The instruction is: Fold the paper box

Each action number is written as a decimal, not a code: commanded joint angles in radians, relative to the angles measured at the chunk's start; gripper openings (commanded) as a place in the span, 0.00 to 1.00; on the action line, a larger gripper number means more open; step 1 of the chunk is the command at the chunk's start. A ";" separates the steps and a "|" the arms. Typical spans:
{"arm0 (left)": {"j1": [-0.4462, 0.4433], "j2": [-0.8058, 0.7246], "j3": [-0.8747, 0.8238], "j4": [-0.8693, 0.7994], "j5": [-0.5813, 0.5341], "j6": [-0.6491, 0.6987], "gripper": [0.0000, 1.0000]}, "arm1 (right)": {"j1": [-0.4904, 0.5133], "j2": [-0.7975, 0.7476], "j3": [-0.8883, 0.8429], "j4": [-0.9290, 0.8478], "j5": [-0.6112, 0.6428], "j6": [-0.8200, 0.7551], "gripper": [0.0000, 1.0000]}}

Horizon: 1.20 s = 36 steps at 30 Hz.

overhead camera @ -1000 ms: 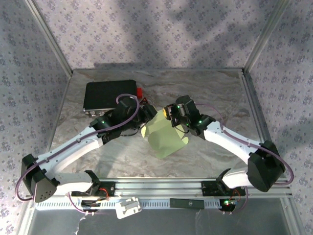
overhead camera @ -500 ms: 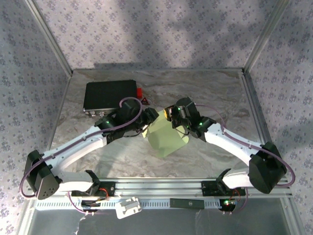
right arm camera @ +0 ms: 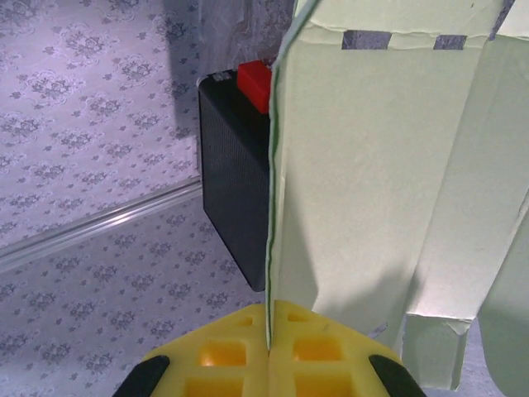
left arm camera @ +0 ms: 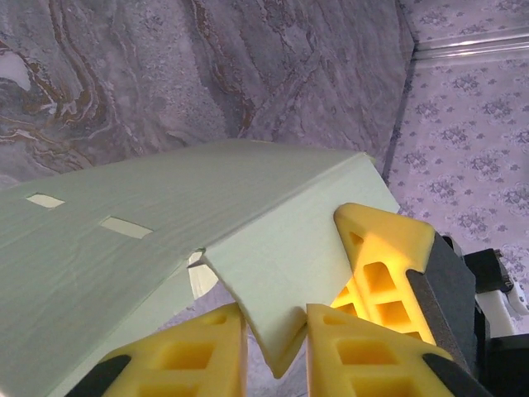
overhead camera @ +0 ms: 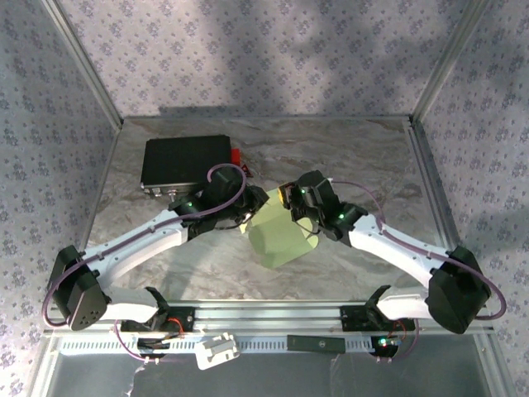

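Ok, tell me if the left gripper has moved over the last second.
Yes. From above, the left gripper has shifted right, away from the black case, toward the paper box.

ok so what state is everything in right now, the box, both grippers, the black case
paper box: part folded, flaps loose, not closed up
left gripper: slightly open, a flap tip between its fingers
right gripper: shut on the paper box's edge
black case: lying flat, untouched
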 commanded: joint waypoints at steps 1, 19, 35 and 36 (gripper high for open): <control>0.009 -0.022 0.015 0.030 -0.043 -0.012 0.20 | 0.012 -0.039 -0.014 -0.012 0.014 -0.007 0.00; 0.183 -0.459 -0.331 -0.019 -0.042 0.234 0.37 | -0.086 -0.133 0.015 -0.152 -0.045 0.083 0.00; 0.271 -0.040 -0.635 0.994 0.233 0.087 0.24 | -0.111 -0.238 0.067 -0.268 0.009 0.294 0.00; 0.258 -0.016 -0.626 1.020 0.230 0.083 0.24 | -0.112 -0.232 0.071 -0.264 0.005 0.295 0.00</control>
